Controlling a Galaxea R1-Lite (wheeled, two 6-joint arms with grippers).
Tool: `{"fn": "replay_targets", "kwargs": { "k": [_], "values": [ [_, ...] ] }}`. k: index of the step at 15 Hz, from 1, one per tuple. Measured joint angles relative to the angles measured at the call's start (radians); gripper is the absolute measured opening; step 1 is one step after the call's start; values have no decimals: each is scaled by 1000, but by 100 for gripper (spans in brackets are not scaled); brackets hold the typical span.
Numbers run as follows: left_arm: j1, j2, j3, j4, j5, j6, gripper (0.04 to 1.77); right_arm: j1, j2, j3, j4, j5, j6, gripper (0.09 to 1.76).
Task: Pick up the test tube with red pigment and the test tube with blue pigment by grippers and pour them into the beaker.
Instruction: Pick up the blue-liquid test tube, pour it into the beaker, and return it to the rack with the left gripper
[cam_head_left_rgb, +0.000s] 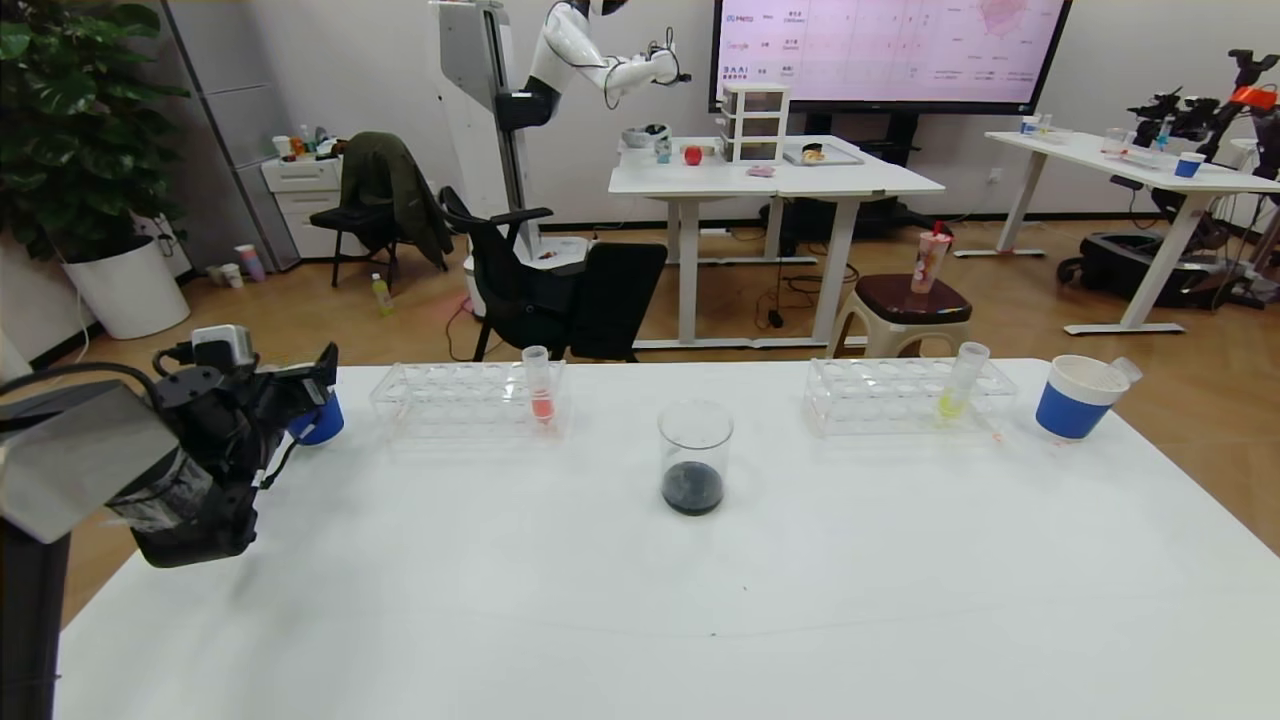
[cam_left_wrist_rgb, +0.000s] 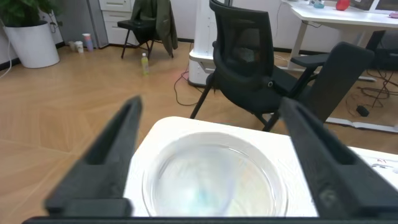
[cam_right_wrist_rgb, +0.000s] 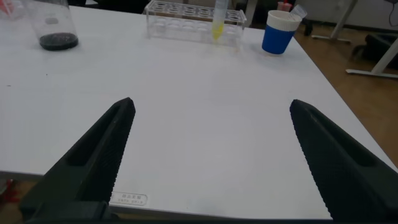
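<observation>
The beaker (cam_head_left_rgb: 695, 455) stands at mid-table with dark liquid at its bottom; it also shows far off in the right wrist view (cam_right_wrist_rgb: 53, 22). My left gripper (cam_head_left_rgb: 318, 385) hangs open over a blue-sleeved paper cup (cam_head_left_rgb: 322, 425) at the table's far left corner. In the left wrist view the gripper (cam_left_wrist_rgb: 211, 106) has its fingers spread either side of the cup's rim (cam_left_wrist_rgb: 155, 162). A blurred clear tube (cam_left_wrist_rgb: 208, 180) lies inside the cup, free of the fingers; its pigment cannot be told. My right gripper (cam_right_wrist_rgb: 211, 104) is open and empty over the table's near right part.
A left rack (cam_head_left_rgb: 465, 395) holds a tube of salmon-red liquid (cam_head_left_rgb: 540, 385). A right rack (cam_head_left_rgb: 905, 395) holds a yellow-green tube (cam_head_left_rgb: 960, 380). A second blue-sleeved cup (cam_head_left_rgb: 1075, 398) at far right has a clear tube's rim (cam_head_left_rgb: 1126, 369) sticking out.
</observation>
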Motion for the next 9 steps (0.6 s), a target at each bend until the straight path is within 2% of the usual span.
{"fn": "replay_targets", "kwargs": {
  "k": [1,6,9],
  "values": [
    [0,0,-2,-1,0,1,174,0,0,0,0,0,0,174],
    [-18,-49,-14,-9,-8,1,175,0,0,0,0,0,0,174],
    [-104,-122,-9,44,-17,2,175,0,0,0,0,0,0,174]
  ]
}}
